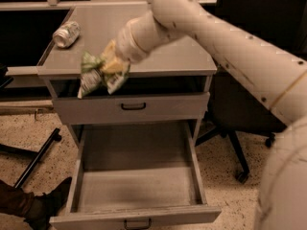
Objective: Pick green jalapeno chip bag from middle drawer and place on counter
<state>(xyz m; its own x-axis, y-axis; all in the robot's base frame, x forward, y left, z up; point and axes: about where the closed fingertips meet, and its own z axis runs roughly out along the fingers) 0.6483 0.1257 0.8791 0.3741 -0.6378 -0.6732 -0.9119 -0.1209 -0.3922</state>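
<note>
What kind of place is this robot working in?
Probably an office or lab: a drawer cabinet, a rolling office chair, speckled floor. The end effector holds the chip bag by the counter edge.

Blurred: hand (114, 63) w/ chip bag (91, 78) at counter (168, 61) front.

Dim, warm light from above; the hand (112, 64) at the front edge of the desk (96, 28), gripping the green jalapeno chip bag (93, 76), is smeared by motion

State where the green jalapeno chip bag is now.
Camera view, left of centre: the bag hangs from the claw at the front edge of the counter.
</note>
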